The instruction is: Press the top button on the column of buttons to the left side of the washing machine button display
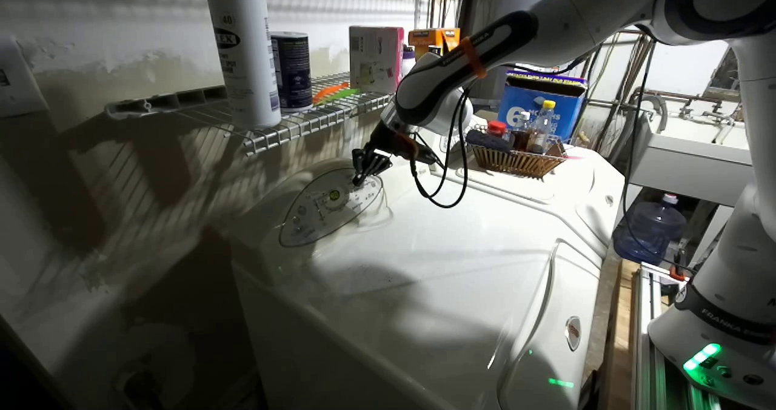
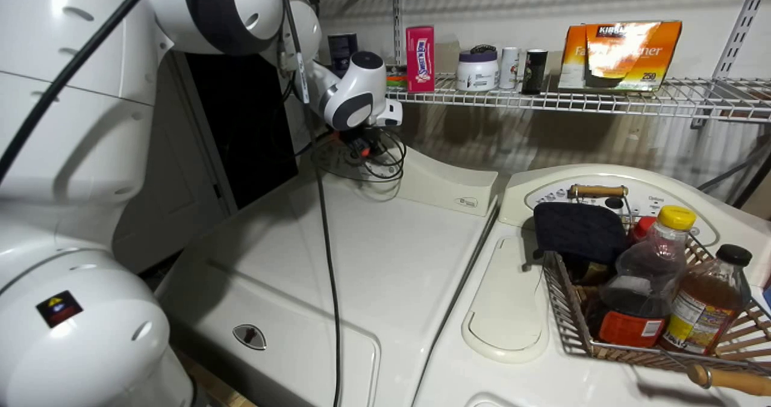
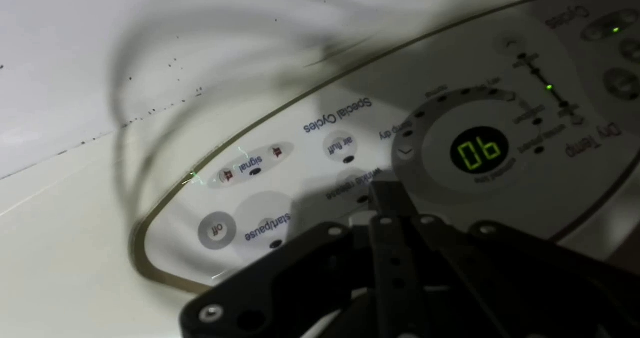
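White oval control panel point(image 1: 327, 214), thinly outlined in grey, at the back of a glossy white clothes dryer point(image 1: 424, 252). In the wrist view its round grey "Cycles" buttons point(image 3: 621, 84), probably the target column, lie up and right along the panel's long axis from the black gripper point(image 3: 395, 198), past glowing green digits point(image 3: 479, 150). The gripper looks closed, empty.

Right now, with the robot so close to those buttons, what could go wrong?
The end effector might press the wrong button: the wrinkle release button and air fluff button are close together in the wrist view. The black cables looping below the arm in an exterior view could snag when it moves.
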{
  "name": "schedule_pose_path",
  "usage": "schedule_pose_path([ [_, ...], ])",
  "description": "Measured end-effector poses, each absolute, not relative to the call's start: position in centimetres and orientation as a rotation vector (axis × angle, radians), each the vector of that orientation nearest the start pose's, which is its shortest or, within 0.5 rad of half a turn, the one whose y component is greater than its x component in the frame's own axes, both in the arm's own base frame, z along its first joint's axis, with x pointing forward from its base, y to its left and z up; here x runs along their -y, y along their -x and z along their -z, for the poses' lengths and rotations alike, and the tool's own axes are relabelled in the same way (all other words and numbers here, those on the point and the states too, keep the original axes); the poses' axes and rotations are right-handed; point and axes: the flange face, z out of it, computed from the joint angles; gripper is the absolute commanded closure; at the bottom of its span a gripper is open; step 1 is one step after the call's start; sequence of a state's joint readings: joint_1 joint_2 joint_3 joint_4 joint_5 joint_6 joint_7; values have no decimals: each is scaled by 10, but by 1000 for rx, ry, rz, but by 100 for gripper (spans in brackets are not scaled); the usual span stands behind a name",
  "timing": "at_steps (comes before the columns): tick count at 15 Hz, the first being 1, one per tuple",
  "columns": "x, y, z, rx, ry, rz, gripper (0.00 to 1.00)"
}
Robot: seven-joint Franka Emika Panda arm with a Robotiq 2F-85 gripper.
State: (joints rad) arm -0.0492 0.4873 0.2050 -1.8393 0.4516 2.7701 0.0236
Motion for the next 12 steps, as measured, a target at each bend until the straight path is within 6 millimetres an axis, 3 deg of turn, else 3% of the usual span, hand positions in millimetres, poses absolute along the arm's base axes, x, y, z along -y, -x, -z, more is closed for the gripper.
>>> schedule_pose_path([
  [12, -72, -680, -308, -426, 2671, 571, 100],
])
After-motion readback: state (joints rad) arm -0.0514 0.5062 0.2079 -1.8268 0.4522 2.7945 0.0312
